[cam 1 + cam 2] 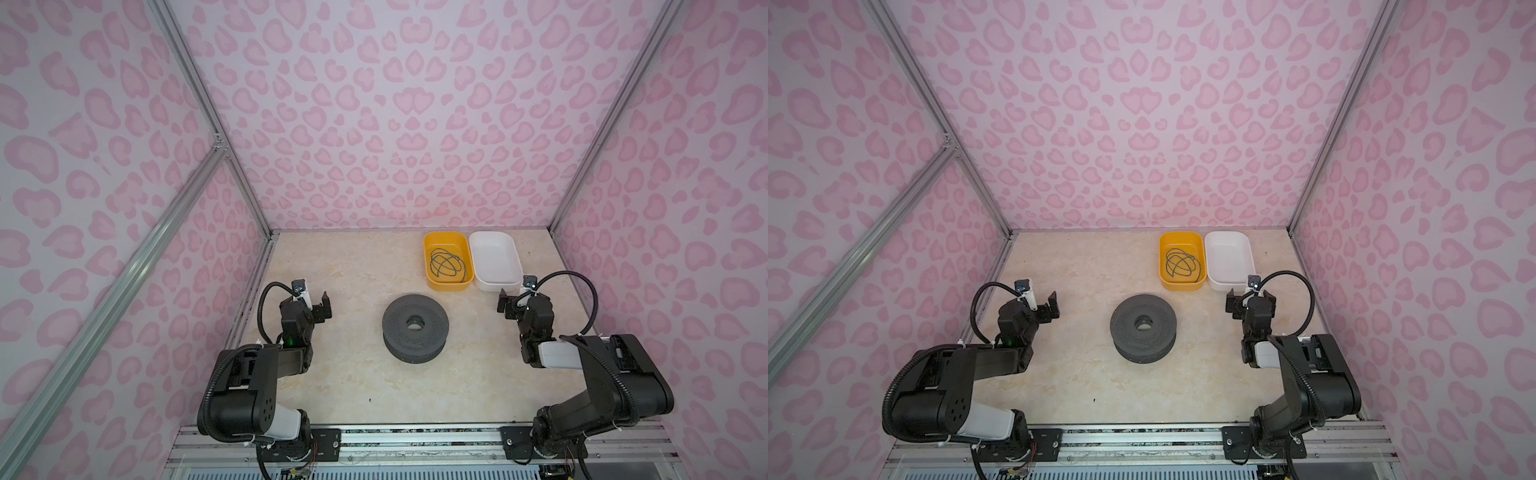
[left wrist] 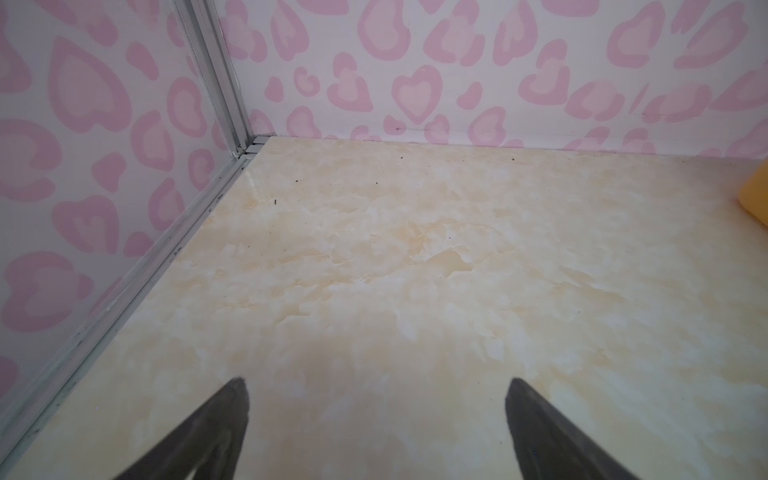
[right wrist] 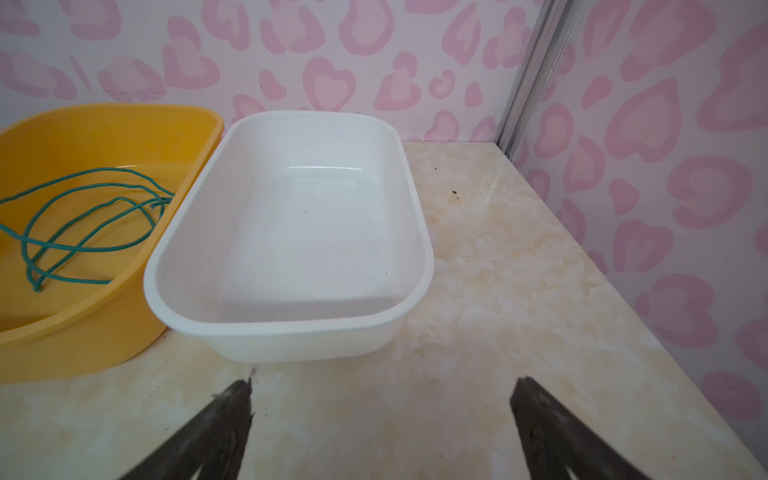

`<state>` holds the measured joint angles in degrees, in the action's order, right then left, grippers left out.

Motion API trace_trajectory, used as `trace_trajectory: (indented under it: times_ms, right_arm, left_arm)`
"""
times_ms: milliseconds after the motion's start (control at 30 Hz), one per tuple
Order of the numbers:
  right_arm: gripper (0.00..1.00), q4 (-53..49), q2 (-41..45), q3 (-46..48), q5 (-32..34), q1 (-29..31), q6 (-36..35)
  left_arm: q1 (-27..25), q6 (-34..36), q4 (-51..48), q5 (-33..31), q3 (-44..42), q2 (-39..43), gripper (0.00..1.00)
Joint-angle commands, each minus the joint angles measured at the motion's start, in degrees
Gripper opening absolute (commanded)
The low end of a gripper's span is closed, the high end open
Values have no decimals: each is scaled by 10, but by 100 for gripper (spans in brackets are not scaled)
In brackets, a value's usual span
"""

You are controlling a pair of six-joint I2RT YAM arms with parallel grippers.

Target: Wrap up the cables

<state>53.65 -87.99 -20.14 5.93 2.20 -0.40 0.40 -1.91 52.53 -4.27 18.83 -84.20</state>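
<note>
In yellow tub (image 1: 451,286), back right of centre: green cable (image 1: 445,262), loose loops. Right gripper (image 3: 382,388) nearer, cable ahead and leftward; left gripper (image 2: 376,388) well apart. Both grippers spread wide, empty.

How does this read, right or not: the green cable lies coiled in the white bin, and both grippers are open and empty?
Wrong on the bin. The cable lies in the yellow bin, beside the white bin; the right wrist view shows it. The left gripper and right gripper are open and empty, as stated.
</note>
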Motion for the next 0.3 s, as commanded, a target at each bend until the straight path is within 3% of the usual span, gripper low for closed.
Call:
trace_trajectory:
  times_ms: [0, 267]
  right_arm:
    - [99, 2, -1, -2, 2, 0, 4]
    - [99, 1, -1, -2, 2, 0, 4]
  left_arm:
    - [1, -3, 20, 7, 9, -5, 98]
    - [3, -3, 21, 8, 8, -4, 98]
